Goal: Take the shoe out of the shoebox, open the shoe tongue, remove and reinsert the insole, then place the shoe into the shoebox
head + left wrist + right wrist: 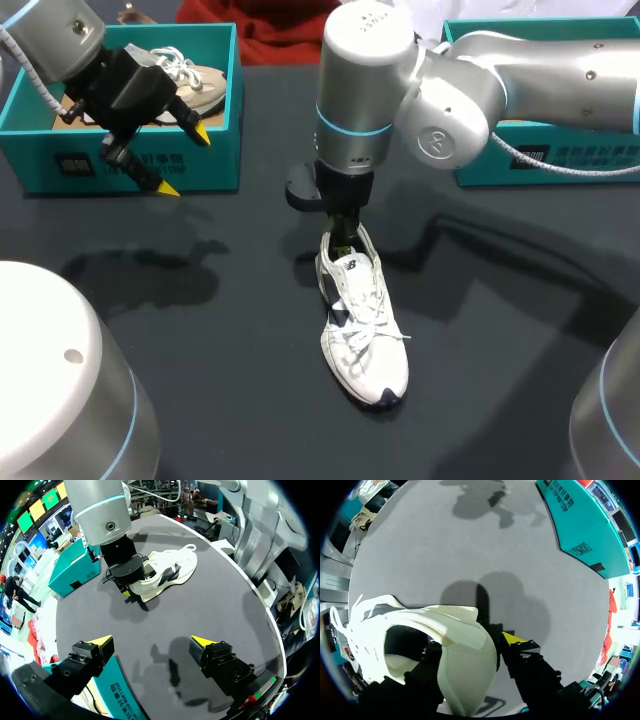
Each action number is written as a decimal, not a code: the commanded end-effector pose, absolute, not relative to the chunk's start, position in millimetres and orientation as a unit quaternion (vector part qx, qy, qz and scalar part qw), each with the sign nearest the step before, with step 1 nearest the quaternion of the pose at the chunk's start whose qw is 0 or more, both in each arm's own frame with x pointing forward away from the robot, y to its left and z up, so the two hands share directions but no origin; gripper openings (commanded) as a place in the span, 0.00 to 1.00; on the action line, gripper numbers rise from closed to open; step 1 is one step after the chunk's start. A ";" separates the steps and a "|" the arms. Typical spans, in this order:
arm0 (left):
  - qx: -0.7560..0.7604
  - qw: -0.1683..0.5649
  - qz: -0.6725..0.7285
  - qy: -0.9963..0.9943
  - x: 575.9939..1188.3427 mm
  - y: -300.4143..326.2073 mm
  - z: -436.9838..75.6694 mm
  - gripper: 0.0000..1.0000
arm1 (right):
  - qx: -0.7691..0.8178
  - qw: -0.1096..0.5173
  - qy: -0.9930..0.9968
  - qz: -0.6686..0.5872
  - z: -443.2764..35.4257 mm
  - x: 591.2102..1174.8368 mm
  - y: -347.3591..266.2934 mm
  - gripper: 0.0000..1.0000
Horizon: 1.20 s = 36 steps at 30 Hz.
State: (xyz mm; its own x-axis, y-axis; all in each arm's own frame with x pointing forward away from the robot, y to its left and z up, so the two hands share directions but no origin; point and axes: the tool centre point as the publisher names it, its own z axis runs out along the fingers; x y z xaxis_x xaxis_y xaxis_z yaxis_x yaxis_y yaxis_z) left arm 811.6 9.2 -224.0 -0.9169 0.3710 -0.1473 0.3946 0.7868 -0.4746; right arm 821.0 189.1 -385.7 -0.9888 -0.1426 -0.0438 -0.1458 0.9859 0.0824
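Note:
A white lace-up shoe (365, 330) lies upright on the dark table, toe toward the front edge. My right gripper (345, 225) comes straight down on its heel. In the right wrist view one finger sits inside the shoe (450, 630) and the yellow-tipped finger (512, 640) presses outside the heel wall, so the right gripper (470, 647) is shut on the heel. My left gripper (185, 160) hangs open and empty over the front wall of the left teal shoebox (130, 165). From the left wrist view the shoe (165, 575) lies well ahead of the open left gripper (151, 641).
A beige shoe (190, 80) lies inside the left shoebox. A second teal box (540, 160) stands at the back right behind my right arm. Bare dark table surrounds the white shoe.

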 end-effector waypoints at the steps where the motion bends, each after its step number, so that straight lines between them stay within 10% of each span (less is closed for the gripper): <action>1: 0.203 0.022 -0.256 0.945 812.6 8.9 -224.6 1.00 | -0.072 0.017 0.997 0.039 -393.0 819.4 192.4 0.45; 6: 0.203 0.022 -0.256 0.945 812.6 8.9 -224.6 1.00 | -0.072 0.012 0.997 0.035 -394.7 816.0 192.4 0.37; 9: 0.203 0.022 -0.256 0.945 812.6 8.9 -224.6 1.00 | -0.071 0.011 0.997 0.033 -394.5 813.4 191.3 0.00; 36: 0.203 0.022 -0.256 0.945 812.6 8.9 -224.6 1.00 | -0.033 0.065 0.997 -0.021 -274.8 817.4 136.1 0.00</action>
State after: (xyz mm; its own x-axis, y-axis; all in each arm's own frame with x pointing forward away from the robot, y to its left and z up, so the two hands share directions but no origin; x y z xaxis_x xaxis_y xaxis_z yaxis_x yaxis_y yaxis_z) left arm 811.5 9.2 -224.0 -0.9169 0.3710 -0.1473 0.3946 0.7868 -0.4746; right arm 825.0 149.6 -301.9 -0.9916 -0.0637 -0.1130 -0.0562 0.9961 -0.0683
